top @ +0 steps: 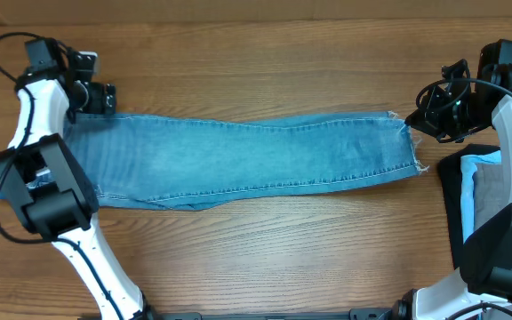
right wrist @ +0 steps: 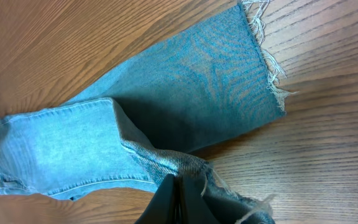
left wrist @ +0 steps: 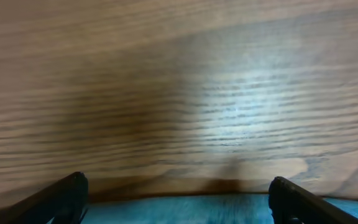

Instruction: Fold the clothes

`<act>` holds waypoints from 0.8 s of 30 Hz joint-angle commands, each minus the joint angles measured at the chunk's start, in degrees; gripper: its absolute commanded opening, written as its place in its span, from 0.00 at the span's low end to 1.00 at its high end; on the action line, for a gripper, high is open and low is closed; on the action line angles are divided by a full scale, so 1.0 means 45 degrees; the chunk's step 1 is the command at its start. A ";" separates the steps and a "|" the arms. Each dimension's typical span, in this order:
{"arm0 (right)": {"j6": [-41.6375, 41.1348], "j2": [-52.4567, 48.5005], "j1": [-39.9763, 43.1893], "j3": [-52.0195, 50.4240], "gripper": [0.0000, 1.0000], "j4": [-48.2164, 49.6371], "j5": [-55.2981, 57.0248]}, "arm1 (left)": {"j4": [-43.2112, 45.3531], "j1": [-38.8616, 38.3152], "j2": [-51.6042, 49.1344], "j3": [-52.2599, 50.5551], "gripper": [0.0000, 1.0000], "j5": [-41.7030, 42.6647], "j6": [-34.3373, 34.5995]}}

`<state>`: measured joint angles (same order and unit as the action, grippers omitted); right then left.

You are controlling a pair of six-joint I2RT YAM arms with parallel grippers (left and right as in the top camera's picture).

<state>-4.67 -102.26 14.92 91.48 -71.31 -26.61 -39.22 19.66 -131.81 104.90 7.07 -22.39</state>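
The light blue jeans (top: 247, 160) lie stretched left to right across the wooden table, legs stacked, with the frayed hem (top: 409, 147) at the right. My left gripper (top: 96, 96) is at the far left corner of the waist end. In the left wrist view its fingers (left wrist: 179, 208) are spread wide, with the denim edge (left wrist: 179, 213) between them and nothing gripped. My right gripper (top: 419, 122) is at the far corner of the hem. In the right wrist view its fingers (right wrist: 179, 198) are shut on a lifted, folded-up corner of denim (right wrist: 166, 163).
A pile of other garments, black, pale cyan (top: 485, 164) and grey (top: 489, 191), lies at the right edge beside the right arm. Bare wood (top: 265, 258) runs in front of the jeans and behind them.
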 commanded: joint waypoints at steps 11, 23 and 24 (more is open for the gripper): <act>0.0039 0.0452 0.0024 0.0185 0.04 0.0073 -0.0102 | -0.1180 -0.0044 -0.0704 -0.0015 0.52 -0.0675 -0.0155; 0.0039 0.0452 0.0024 0.0185 0.04 0.0083 -0.0102 | -0.3429 -0.0039 -0.0690 0.1049 0.80 -0.0622 0.0763; 0.0039 0.0452 0.0024 0.0185 0.04 0.0087 -0.0102 | -0.3589 -0.0039 -0.0690 0.1234 0.82 -0.0627 0.0869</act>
<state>-4.69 -102.26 14.92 91.48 -71.16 -26.61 -53.39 19.16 -133.97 107.68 5.17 -20.58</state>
